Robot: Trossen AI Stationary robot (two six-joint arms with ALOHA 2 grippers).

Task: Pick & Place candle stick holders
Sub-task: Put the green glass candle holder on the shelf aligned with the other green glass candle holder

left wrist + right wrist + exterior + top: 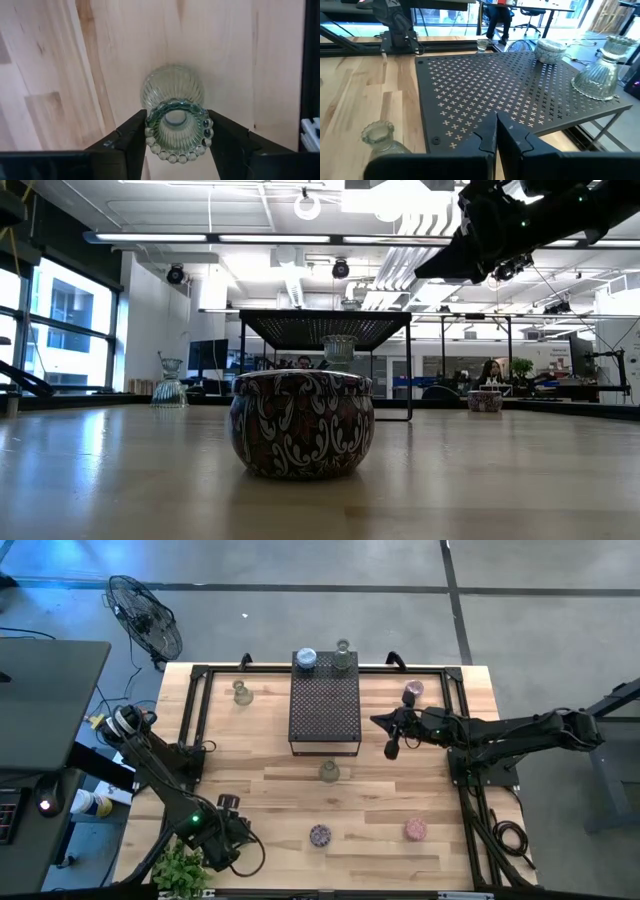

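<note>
Greenish glass holder [175,122] clamped in left hand [176,145] — right hand [496,131] shut, empty, beside black stand [520,95].

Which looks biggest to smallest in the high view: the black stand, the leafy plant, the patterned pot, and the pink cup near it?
1. black stand
2. leafy plant
3. patterned pot and pink cup: they look about alike, so I won't rank them.

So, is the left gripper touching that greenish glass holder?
Touching. Left wrist view: fingers of the left gripper press both sides of the glass holder at its beaded rim.
</note>
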